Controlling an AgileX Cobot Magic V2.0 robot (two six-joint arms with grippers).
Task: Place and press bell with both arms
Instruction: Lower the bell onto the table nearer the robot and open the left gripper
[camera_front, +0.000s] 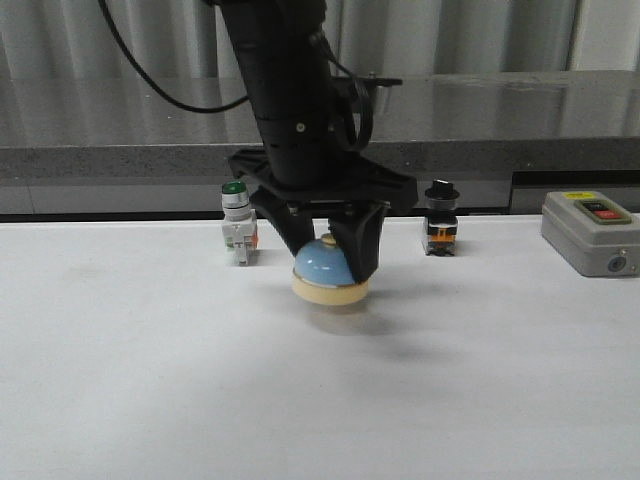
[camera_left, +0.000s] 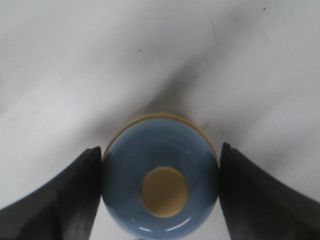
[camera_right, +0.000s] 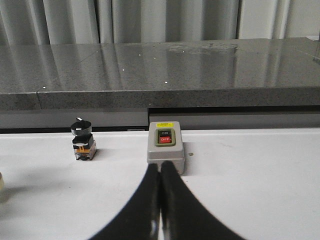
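Front view: left end effector (camera_front: 331, 243) grasping bell (camera_front: 329, 271); right end effector (camera_right: 160, 200) clenched, empty.

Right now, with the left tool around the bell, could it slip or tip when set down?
The bell has a smooth, glossy dome, so the left tool may slip upward. Its wide cream base suggests it will likely sit stable, not roll.

Bell (camera_front: 331, 268) sits mid table (camera_front: 150, 380), btwn two switches behind it: one (camera_front: 238, 226) left, one (camera_front: 440, 220) right. Control box (camera_front: 590, 232) far right.
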